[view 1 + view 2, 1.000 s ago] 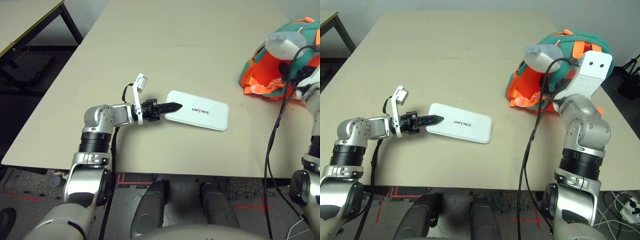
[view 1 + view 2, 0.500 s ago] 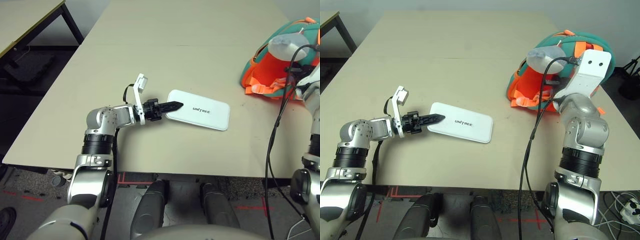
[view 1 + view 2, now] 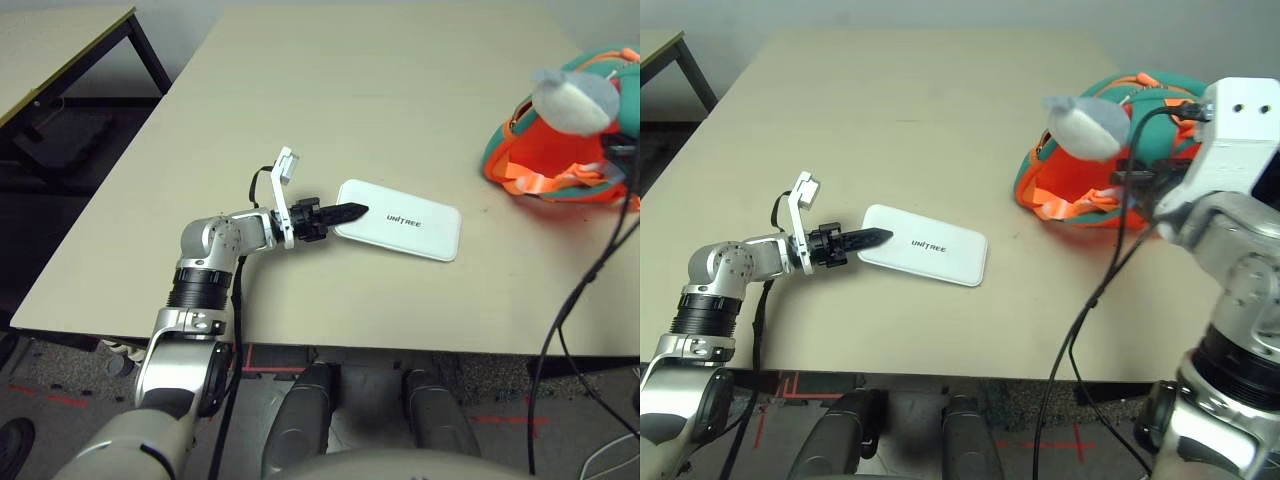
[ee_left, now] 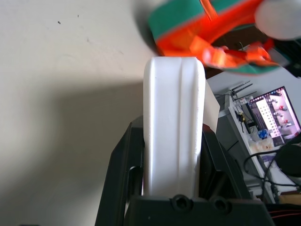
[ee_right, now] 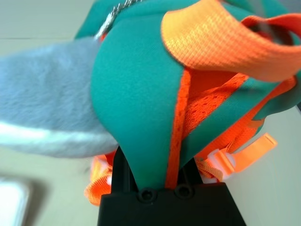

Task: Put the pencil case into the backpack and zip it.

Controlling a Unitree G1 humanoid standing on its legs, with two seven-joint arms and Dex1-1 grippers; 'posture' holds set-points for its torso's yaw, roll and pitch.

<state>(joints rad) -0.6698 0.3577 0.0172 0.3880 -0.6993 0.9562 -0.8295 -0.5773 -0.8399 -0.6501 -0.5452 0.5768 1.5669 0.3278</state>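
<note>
Pencil case [image 3: 420, 236] — located at the near middle of the desk [image 3: 350, 120], left of the backpack [image 3: 1077, 178], lettering facing up. Left claw [image 3: 348, 213]: pinching the case at its left end, one finger on each face. Position of the case: practically unchanged from the earlier frame. Right claw [image 5: 153, 165]: pressed together on a fold of the backpack's teal fabric and orange trim. Right arm [image 3: 1250, 255]: shifted farther right since the earlier frame. Backpack: at the right of the desk, its orange-lined mouth now more exposed — no part of the case is inside. Plush charm [image 3: 1088, 128]: hangs over the mouth, its angle changed from before.
</note>
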